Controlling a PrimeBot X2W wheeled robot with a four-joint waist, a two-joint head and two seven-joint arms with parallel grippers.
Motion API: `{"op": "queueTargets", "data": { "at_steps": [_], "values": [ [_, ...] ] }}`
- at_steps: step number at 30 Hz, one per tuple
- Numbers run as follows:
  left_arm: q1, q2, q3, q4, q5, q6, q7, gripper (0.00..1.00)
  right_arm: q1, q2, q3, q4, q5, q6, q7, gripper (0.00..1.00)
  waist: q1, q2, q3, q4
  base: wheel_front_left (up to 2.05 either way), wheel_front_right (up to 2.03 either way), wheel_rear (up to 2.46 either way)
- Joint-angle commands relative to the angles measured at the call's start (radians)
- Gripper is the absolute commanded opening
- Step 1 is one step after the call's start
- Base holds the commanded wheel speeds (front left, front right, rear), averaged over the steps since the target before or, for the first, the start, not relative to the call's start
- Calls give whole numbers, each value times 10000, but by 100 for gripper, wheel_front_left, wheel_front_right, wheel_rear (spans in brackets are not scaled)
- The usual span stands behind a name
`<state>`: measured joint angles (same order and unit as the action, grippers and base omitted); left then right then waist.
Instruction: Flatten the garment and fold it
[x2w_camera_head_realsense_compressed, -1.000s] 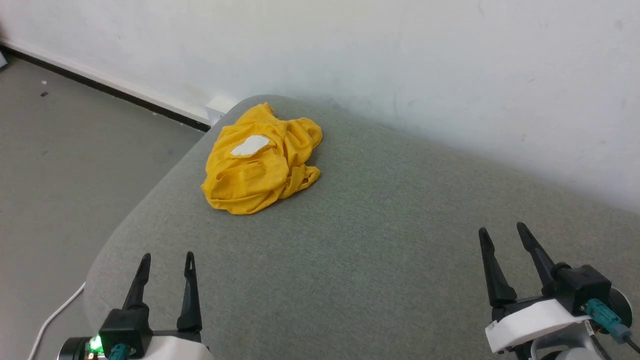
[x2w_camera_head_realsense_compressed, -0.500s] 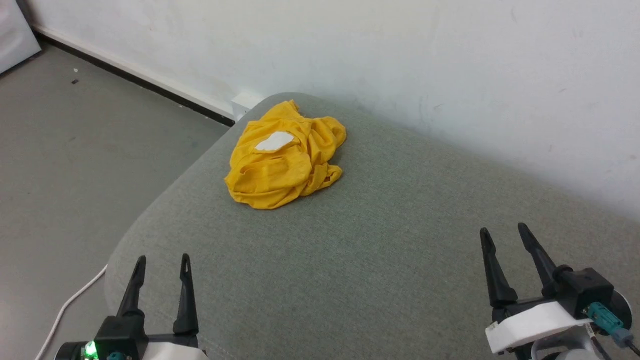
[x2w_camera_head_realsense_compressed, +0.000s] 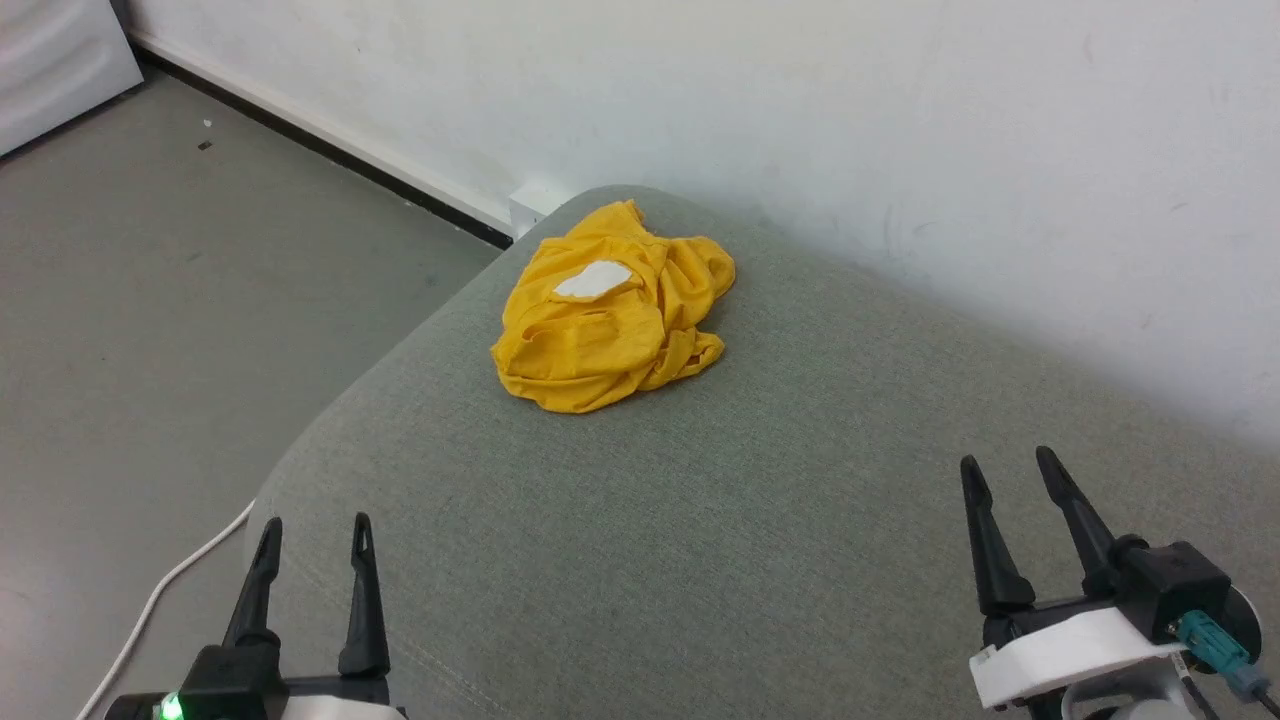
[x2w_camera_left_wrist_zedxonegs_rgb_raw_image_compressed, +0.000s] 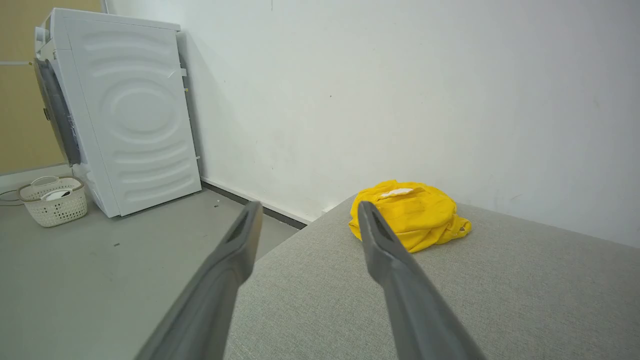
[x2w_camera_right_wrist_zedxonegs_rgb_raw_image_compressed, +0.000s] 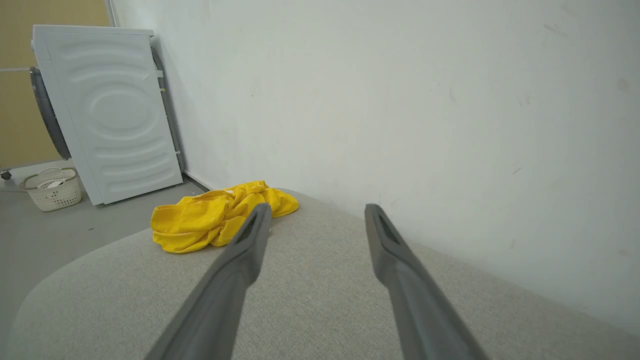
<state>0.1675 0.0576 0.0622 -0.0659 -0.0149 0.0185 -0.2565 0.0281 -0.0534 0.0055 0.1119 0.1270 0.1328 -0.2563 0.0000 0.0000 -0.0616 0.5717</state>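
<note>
From the head camera I see the mustard-yellow T-shirt lying in a crumpled heap near the far left corner of the grey fabric-covered cushion, close to the white wall and well apart from both grippers. A white patch shows on the upper side of the bundle, and the cloth is folded over itself in thick wrinkles, so I cannot make out the sleeves or the hem. My left gripper sits at the near left edge of the cushion, its two dark fingers spread apart with nothing between them. My right gripper is over the near right part of the cushion, fingers likewise spread and empty, touching no cloth. A white cable trails across the grey floor by the left gripper. Through the left wrist camera I can see a white washing machine against the wall and a small pale laundry basket on the floor beside it
</note>
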Motion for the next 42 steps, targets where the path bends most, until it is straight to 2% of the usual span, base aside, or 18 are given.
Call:
{"op": "queueTargets", "data": {
  "at_steps": [1,11,14,17,20,27,34,42],
  "values": [
    [132,21,43,-58,-60,15,-53,100,61,32,15,22,75,-21,-55,100,0,0,-8,5,0,0,0],
    [66,12,18,-17,-117,-54,-53,100,32,32,-15,82,87,-21,-55,100,0,0,-43,3,0,0,0],
    [-220,-30,160,-225,-903,-82,-53,100,30,32,-92,33,69,-21,-55,100,0,0,-15,40,0,0,0],
    [-861,3,226,-352,-1228,-230,-53,100,-19,32,-216,-49,-20,-21,-55,100,0,0,108,59,0,0,0],
    [-1870,478,187,-498,-1256,-551,241,100,-201,32,-304,-239,-269,-21,-55,100,0,0,445,-20,0,0,0],
    [-4964,1601,-274,-339,-1655,-1213,1997,100,-899,32,-497,-960,-1143,-21,-55,100,0,0,1839,-334,0,0,0],
    [-7818,2622,-777,1438,-2507,-1447,3090,100,-1646,32,-435,-1821,-2017,-21,195,100,0,0,3483,-861,0,0,0],
    [-9748,3706,-1503,3594,-3751,-1487,3860,100,-2504,32,-312,-3168,-2393,-21,819,100,0,0,5074,-1776,0,0,0]
  ]
}}
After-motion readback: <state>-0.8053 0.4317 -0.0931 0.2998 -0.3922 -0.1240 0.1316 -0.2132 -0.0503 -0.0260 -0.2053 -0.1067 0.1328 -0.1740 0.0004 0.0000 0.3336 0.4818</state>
